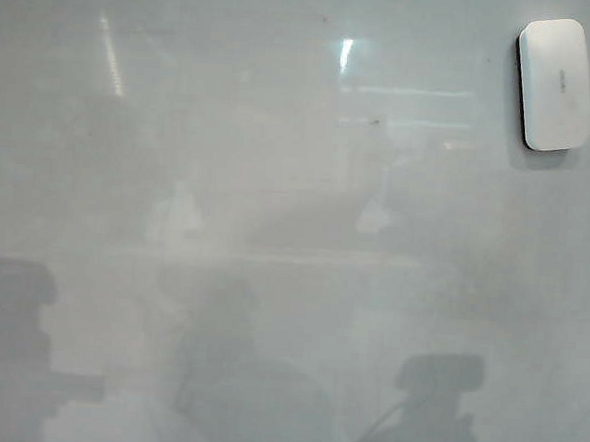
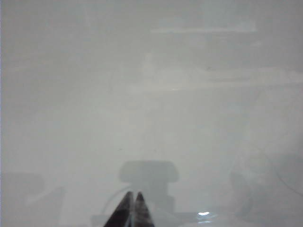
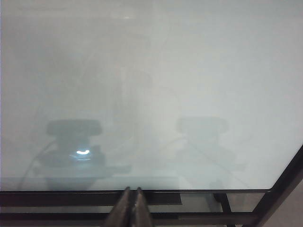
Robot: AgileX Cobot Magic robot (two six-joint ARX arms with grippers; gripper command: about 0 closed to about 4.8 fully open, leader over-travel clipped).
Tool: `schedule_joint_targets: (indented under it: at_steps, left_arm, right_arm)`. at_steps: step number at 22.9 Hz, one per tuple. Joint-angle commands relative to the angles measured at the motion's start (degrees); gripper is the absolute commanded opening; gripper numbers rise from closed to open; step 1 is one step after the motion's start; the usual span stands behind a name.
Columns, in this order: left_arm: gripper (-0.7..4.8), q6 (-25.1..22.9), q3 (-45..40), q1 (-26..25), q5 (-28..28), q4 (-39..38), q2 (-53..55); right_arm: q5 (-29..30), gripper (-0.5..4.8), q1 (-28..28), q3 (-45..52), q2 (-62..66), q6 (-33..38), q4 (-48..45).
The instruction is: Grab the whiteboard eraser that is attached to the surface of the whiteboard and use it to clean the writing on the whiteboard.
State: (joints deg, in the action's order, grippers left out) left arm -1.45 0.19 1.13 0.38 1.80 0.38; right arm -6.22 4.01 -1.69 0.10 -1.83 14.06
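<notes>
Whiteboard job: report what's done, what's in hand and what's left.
Done: the whiteboard shows no writing in any view, only a tiny speck, and the eraser sits on the board at the exterior view's upper right, so cleaning looks finished. In hand: nothing; the left gripper and right gripper are shut, empty and away from the eraser. Left: nothing visible.

A glossy pale whiteboard (image 1: 271,280) fills the exterior view, faint reflections across its surface, with the white whiteboard eraser (image 1: 554,85) stuck flat near its upper right corner, long side upright.
</notes>
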Motion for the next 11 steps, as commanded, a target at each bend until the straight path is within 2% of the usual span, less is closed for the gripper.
schedule_joint_targets:
  at_steps: [1,11]
  left_arm:
    - [-0.04,0.2,0.3,0.0,-0.2,0.4,0.0]
    - [-0.04,0.2,0.3,0.0,-0.2,0.4,0.0]
  right_arm:
    - [-0.2,-0.05,0.0,0.0,0.0,-0.1,-0.2]
    - [-0.3,-0.05,0.3,0.0,-0.1,-0.1,-0.3]
